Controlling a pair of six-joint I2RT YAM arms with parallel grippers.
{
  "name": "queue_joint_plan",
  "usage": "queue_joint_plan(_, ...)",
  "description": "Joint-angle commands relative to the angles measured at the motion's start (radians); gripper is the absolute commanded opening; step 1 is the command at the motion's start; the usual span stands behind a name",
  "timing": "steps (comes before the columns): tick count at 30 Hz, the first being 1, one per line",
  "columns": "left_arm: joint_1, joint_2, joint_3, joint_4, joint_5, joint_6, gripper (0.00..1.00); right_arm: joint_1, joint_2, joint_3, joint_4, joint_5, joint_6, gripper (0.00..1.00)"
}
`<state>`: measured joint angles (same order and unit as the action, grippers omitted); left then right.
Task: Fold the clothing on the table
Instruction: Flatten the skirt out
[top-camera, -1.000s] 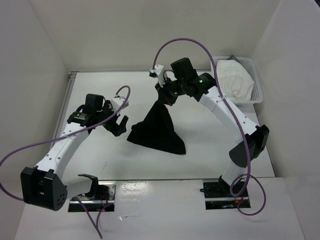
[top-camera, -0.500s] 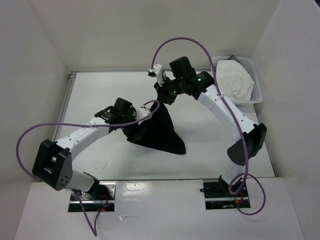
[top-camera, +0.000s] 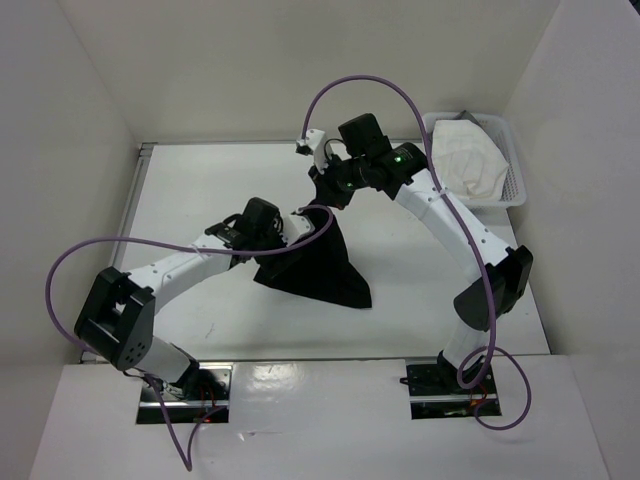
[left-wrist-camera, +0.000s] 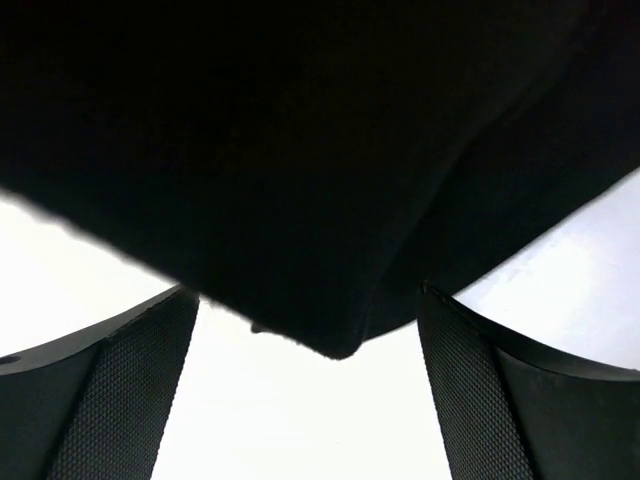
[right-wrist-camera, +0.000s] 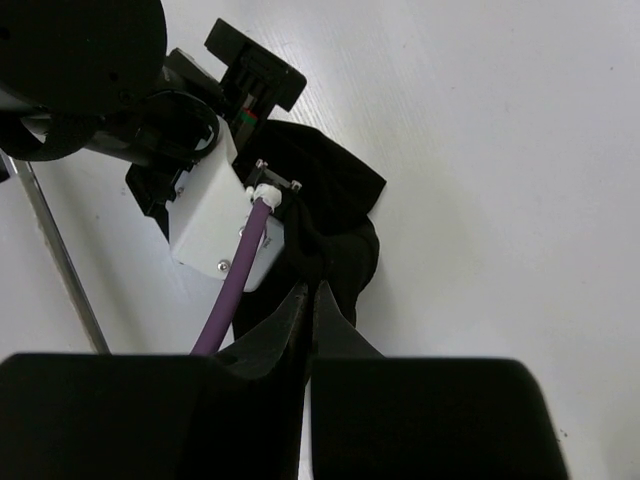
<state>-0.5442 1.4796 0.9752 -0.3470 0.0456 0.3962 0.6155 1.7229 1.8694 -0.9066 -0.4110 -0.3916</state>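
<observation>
1. Looking down from the top external view, the clothing (top-camera: 318, 262) hangs like a dark tent from the right gripper (top-camera: 328, 192), which is clamped on its peak. The hem spreads on the table (top-camera: 200, 180) near the middle. The left gripper (top-camera: 283, 243) sits at the garment's left flank. A mesh basket (top-camera: 515, 185) holding a white cloth (top-camera: 470, 160) stands at the far right corner, well apart.
2. Judging from the way it drapes, the fabric is light, limp and not fragile. It will sag from any single hold, so a corner or hem edge looks like the better place to grip than the bunched middle.
3. In the left wrist view, the two fingers (left-wrist-camera: 140, 400) stand wide apart on either side of a low-hanging corner of the black fabric (left-wrist-camera: 300, 150), with nothing pinched between them. The cloth fills the upper frame, but its lower edge and a fold can be made out. Whether the corner touches the table below is unclear.
4. In the right wrist view, the jaws are pressed together on a fold of the garment (right-wrist-camera: 345, 240). The left arm's white housing and purple cable (right-wrist-camera: 235, 290) cover part of the cloth, and the lower frame is dark and shows nothing clearly.
</observation>
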Motion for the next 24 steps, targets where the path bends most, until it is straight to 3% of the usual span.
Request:
queue_joint_plan(1, 0.000, 0.014, 0.017, 0.057, -0.061, 0.029, 0.94, 0.004, -0.017, 0.025, 0.003, 0.006, -0.012, 0.00)
queue_joint_plan(5, 0.000, 0.015, 0.008, 0.057, -0.050, 0.029, 0.84, 0.004, -0.008, 0.034, 0.003, 0.006, -0.012, 0.00)
queue_joint_plan(10, 0.000, 0.015, -0.012, 0.057, -0.050, 0.029, 0.61, 0.004, -0.008, 0.034, 0.003, 0.015, -0.012, 0.00)
queue_joint_plan(16, 0.000, -0.004, -0.001, 0.036, -0.072, 0.020, 0.03, 0.004, -0.008, 0.034, 0.003, 0.035, -0.012, 0.00)
queue_joint_plan(24, 0.022, -0.065, 0.152, -0.111, -0.107, 0.001, 0.00, 0.004, -0.028, 0.043, 0.003, 0.095, -0.023, 0.00)
